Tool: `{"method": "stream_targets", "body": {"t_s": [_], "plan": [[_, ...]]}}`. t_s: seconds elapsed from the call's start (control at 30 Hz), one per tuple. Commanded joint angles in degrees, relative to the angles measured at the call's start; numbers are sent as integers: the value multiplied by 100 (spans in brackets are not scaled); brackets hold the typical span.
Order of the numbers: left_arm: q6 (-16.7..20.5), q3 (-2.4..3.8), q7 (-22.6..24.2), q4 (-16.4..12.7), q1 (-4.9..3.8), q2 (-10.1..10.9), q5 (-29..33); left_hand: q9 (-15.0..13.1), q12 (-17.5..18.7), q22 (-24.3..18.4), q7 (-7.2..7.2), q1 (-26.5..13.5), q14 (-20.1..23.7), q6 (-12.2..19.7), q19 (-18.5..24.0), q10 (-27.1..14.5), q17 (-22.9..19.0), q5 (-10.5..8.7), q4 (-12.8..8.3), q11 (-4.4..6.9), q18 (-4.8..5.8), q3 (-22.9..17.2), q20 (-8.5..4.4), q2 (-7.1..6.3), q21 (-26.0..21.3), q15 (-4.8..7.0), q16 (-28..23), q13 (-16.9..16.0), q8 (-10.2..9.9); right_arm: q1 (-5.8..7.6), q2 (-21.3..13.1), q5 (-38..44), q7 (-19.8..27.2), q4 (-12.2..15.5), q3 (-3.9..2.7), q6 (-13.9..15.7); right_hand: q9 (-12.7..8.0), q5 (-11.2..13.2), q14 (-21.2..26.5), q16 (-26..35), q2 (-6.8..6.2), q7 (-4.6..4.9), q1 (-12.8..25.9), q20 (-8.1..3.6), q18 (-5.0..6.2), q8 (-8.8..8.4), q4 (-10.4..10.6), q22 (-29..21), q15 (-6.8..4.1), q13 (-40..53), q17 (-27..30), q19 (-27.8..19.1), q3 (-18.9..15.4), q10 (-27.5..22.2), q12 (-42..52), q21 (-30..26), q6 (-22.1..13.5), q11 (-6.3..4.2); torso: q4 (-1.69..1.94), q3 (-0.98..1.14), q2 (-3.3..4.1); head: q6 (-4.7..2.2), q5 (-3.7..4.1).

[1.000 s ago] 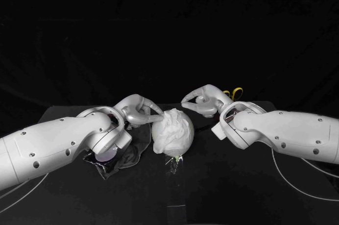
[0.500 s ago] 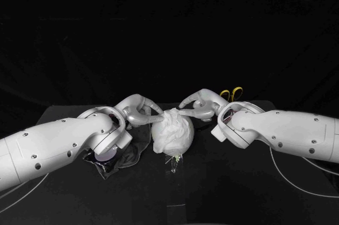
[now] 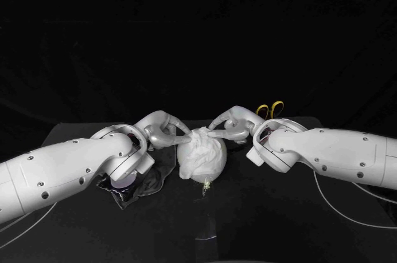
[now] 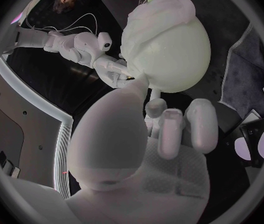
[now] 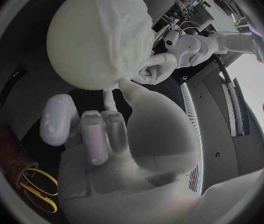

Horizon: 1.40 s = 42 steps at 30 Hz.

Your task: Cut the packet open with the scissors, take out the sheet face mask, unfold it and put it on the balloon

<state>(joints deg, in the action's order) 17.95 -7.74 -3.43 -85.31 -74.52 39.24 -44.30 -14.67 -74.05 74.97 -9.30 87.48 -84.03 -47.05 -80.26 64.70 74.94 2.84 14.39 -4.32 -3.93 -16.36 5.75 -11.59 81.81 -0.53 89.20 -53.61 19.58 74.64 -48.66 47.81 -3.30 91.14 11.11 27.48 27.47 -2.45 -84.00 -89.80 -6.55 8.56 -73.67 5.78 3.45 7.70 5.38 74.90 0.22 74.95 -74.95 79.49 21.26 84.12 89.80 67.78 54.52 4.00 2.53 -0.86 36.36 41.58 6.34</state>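
A pale balloon (image 3: 203, 163) lies mid-table with the white sheet face mask (image 3: 198, 145) draped over it; its knotted neck (image 3: 202, 184) points toward me. My left hand (image 3: 164, 131) pinches the mask's far edge from the left. From the right, my right hand (image 3: 232, 125) pinches that same edge beside it. In the left wrist view my thumb reaches the balloon (image 4: 169, 55) next to the right hand (image 4: 110, 67). The right wrist view has the mask (image 5: 122, 15) wrinkled on the balloon (image 5: 85, 40). Yellow-handled scissors (image 3: 269, 109) lie behind my right hand.
The opened dark packet (image 3: 135, 187) lies under my left forearm, left of the balloon. The scissors (image 5: 37, 189) sit close beside my right wrist. White cables (image 3: 347, 208) trail over the table at the right.
My right hand has moved slightly left at the balloon's far end and taken hold of the mask edge. The left hand has stayed on the mask.
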Motion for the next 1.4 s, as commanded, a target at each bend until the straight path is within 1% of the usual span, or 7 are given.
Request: {"method": "stream_targets", "body": {"t_s": [0.03,0.13,0.33,0.57,0.83,1.13,1.4], "plan": [[-75,5,-96,-12,2,-10,-79,7,9,-1,-5,62,-502,-3,-12,28,1191,-7,-37,-32,45,-4,14,-10,36,-16,23,-12,-9,-12,13,82,-71,-16,1,-245,12,-31,-600,-20,98,-21,-20,39,90,40,42,922,1,1505,-1505,27,-7,588,20,40,121,-29,3,1,-2,4,3],[-92,5,-117,-16,3,-9,-87,7,9,4,-4,65,-502,-26,-16,30,1192,-7,-36,-32,46,-5,17,-3,39,-18,23,-10,-3,-18,27,85,-98,-30,1,-334,26,-32,-600,-20,161,-80,-20,27,92,100,80,928,-33,1505,-1505,38,-10,588,20,63,275,-77,1,-1,-2,11,4],[-107,5,-139,-23,3,-8,-93,8,4,10,-4,67,-505,-41,-20,40,1202,-7,-36,-33,47,-6,19,2,43,-18,25,-21,1,-34,40,140,-149,-39,2,-445,71,-33,-600,-20,283,-264,-108,-55,85,263,96,947,-155,1505,-1505,76,7,588,20,139,655,-233,1,-2,1,33,9],[-125,5,-153,-27,3,-13,-95,8,1,14,-5,67,-506,-48,-22,45,1204,-7,-36,-33,48,-6,19,4,45,-19,25,-25,3,-48,51,187,-151,-37,2,-380,102,-33,-600,-20,323,-382,-239,-144,65,357,37,972,-252,1505,-1505,126,33,588,20,236,834,-340,2,-1,0,57,4],[-136,5,-134,-43,3,-16,-85,10,-7,26,3,65,-507,-91,-30,63,1207,-7,-31,-29,50,-5,23,14,51,-19,26,-37,15,-59,48,129,-4,1,2,-2,187,-34,-600,-20,422,-459,-544,-237,28,484,-195,1020,-339,1505,-1505,218,236,588,20,414,935,-421,0,-1,-6,61,2],[-122,5,-96,-58,3,-21,-73,13,-9,19,35,36,-506,-179,-25,76,1203,-8,-12,-5,46,17,18,5,49,-2,24,-34,43,-74,-18,19,360,201,1,471,367,-33,-600,-20,374,-501,-513,-281,4,678,-303,1050,-373,1505,-1505,277,397,588,20,530,1028,-459,0,0,-5,69,1],[-97,5,-43,-61,4,-19,-59,16,-8,24,38,25,-504,-188,-28,76,1196,-7,-5,-2,47,26,16,0,52,0,23,-32,44,-79,-157,-20,529,401,0,851,500,-33,-600,-20,358,-520,-448,-298,0,772,-325,1053,-389,1505,-1505,285,490,588,20,547,1008,-477,1,-1,-9,65,1]]}}
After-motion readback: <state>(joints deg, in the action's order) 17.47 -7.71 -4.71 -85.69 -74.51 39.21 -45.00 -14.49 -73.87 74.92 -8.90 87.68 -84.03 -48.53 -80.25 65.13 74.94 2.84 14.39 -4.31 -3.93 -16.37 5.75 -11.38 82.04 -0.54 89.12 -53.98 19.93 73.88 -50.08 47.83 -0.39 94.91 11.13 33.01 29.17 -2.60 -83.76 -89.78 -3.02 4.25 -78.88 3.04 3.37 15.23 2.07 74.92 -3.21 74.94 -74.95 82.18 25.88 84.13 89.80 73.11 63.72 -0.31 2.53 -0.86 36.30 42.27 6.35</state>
